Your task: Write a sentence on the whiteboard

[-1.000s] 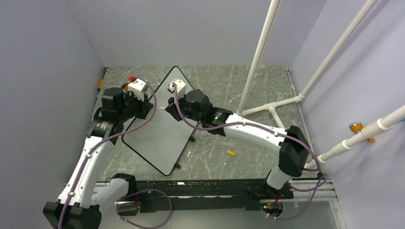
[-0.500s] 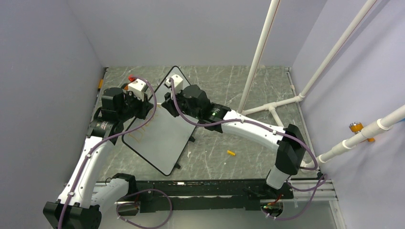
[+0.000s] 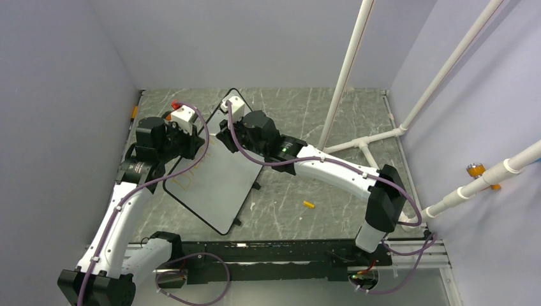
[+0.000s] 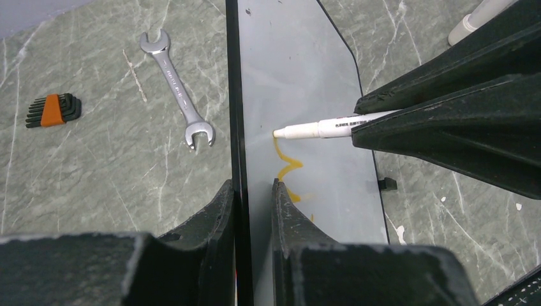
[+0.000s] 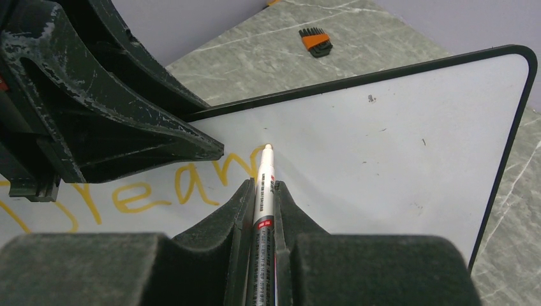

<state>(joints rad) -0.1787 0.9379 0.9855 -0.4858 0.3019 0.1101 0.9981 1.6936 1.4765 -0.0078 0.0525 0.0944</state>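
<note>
The whiteboard [image 3: 214, 191] lies tilted on the grey table, its black rim showing in the left wrist view [image 4: 306, 76] and the right wrist view [image 5: 395, 127]. My left gripper [image 3: 191, 145] is shut on the board's left edge, one finger on each side of the rim [image 4: 252, 185]. My right gripper [image 3: 221, 135] is shut on a white marker [image 5: 264, 175], its tip touching the board; the marker also shows in the left wrist view [image 4: 325, 127]. The sentence [image 5: 147, 194] is orange-yellow and reads "Drean" up to the tip; its last strokes show in the left wrist view [image 4: 287, 169].
A silver wrench [image 4: 178, 92] and an orange-black hex key set [image 4: 52, 109] lie on the table left of the board. A small orange-yellow cap [image 3: 309, 204] lies right of the board. White pipes [image 3: 344, 76] rise at the back right. Walls close in on three sides.
My right gripper has moved the marker slightly up and toward the far end of the board. The left gripper and the board have stayed in place.
</note>
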